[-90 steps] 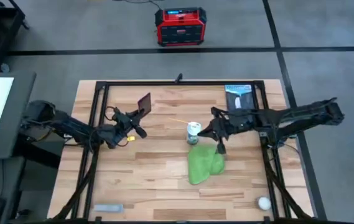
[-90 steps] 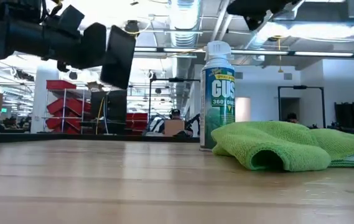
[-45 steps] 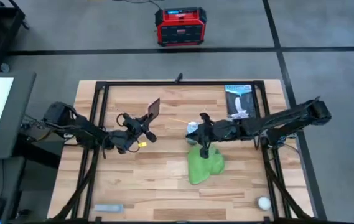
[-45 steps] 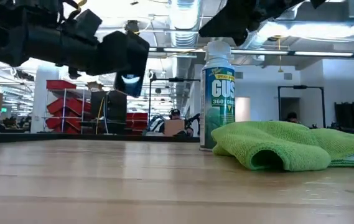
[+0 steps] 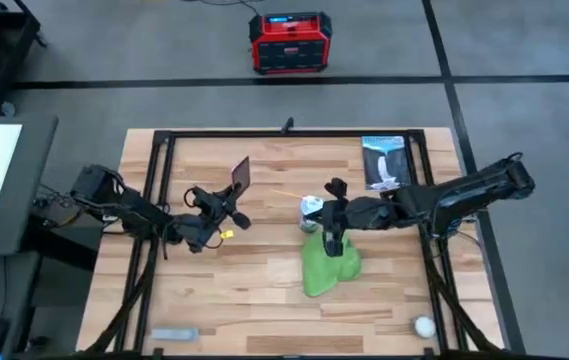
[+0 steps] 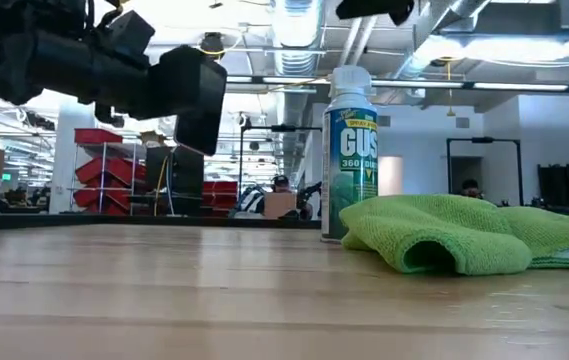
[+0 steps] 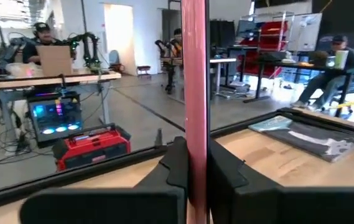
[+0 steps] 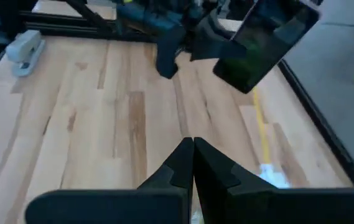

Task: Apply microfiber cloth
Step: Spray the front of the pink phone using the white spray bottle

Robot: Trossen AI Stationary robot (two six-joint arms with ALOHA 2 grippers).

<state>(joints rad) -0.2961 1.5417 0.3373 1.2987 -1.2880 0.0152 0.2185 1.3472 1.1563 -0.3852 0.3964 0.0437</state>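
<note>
Standing spray can beside microfiber cloth

Rumpled green microfiber cloth on table

Through the left wrist camera I see my left gripper with its jaws clamped on the thin edge of the pink phone, which stands upright between them. Beyond lies the wooden bench with its black frame rail, and a flat dark packet rests on it. A red box sits on the floor past the bench. People sit at desks in the room behind.
</note>
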